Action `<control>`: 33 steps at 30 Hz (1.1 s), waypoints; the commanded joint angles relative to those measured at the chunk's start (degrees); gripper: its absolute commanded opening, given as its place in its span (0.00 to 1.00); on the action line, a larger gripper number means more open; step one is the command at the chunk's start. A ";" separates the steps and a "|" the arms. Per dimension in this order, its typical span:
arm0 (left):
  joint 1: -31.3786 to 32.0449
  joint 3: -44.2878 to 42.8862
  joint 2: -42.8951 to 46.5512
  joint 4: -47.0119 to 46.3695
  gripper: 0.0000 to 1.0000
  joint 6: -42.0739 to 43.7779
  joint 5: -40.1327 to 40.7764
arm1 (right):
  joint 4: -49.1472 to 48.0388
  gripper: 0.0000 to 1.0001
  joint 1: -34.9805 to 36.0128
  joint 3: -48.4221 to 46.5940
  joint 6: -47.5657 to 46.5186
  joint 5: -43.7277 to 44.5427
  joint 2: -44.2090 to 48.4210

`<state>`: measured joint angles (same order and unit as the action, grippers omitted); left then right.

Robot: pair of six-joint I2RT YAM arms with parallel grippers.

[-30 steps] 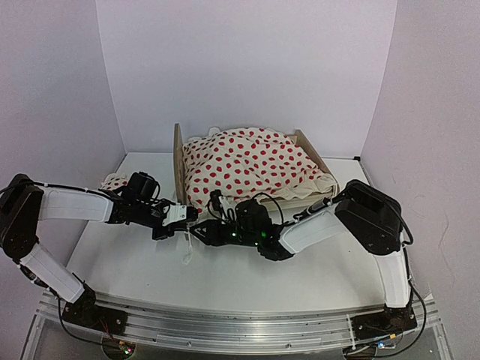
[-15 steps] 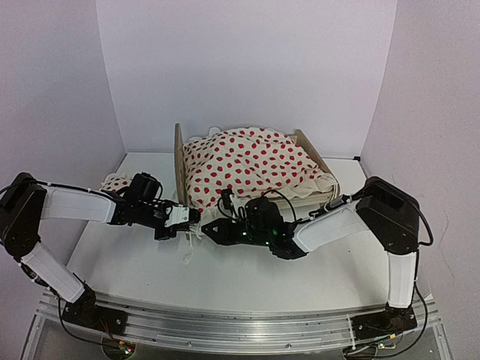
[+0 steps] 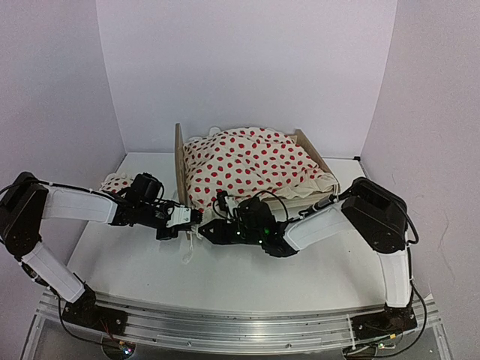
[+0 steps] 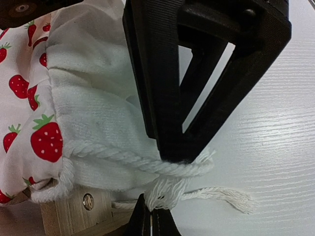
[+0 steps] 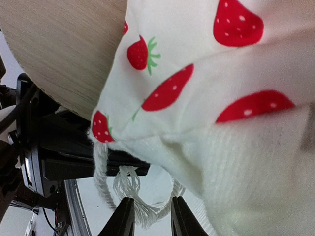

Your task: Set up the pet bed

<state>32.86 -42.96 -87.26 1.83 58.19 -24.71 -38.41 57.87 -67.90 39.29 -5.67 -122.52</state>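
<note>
The pet bed (image 3: 178, 159) stands at the back of the table, its light-wood headboard on the left and footboard (image 3: 309, 147) on the right. A strawberry-print blanket (image 3: 247, 165) heaped over it hides the mattress. My left gripper (image 3: 189, 220) sits at the bed's near left corner. It is shut (image 4: 151, 222) on the white tassel (image 4: 170, 189) of the blanket's rope trim. My right gripper (image 3: 207, 229) faces it, almost touching. Its fingers (image 5: 152, 219) stand apart, with loose tassel strands (image 5: 129, 189) hanging between them. The wooden corner (image 4: 69, 216) shows just below the cloth.
A small red-dotted pillow (image 3: 114, 182) lies on the table left of the headboard, behind my left arm. White walls close in the back and both sides. The arms' mounting rail (image 3: 225, 326) runs along the near edge.
My right arm swung slightly right and came back, and its gripper stays at the blanket corner with the jaws a little narrower. The left gripper kept its hold and barely moved.
</note>
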 commanded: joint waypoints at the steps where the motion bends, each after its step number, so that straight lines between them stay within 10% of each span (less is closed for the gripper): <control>1: 0.66 -1.67 -0.54 -3.93 0.00 0.23 -0.01 | -0.35 0.26 -0.22 -2.59 0.69 -1.83 -1.12; 11: 1.23 -1.78 -0.78 -4.65 0.00 -0.06 -0.25 | -0.42 0.32 -0.26 -6.67 2.55 -7.68 -4.45; 18: 1.24 -1.99 -0.83 -4.70 0.00 -0.09 0.04 | -0.37 0.01 -0.27 -6.32 2.73 -7.45 -4.29; 23: 1.25 -2.09 -0.05 -3.43 0.02 -0.10 1.01 | 0.13 0.00 -0.42 -3.32 2.20 -4.90 -1.85; 33: 0.38 -2.37 6.07 5.31 0.53 0.86 -0.63 | 6.37 0.00 -0.46 -0.24 -0.87 0.57 3.92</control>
<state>34.29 -43.20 -86.47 5.61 58.20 -24.11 -34.59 57.76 -68.37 40.33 -8.40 -123.98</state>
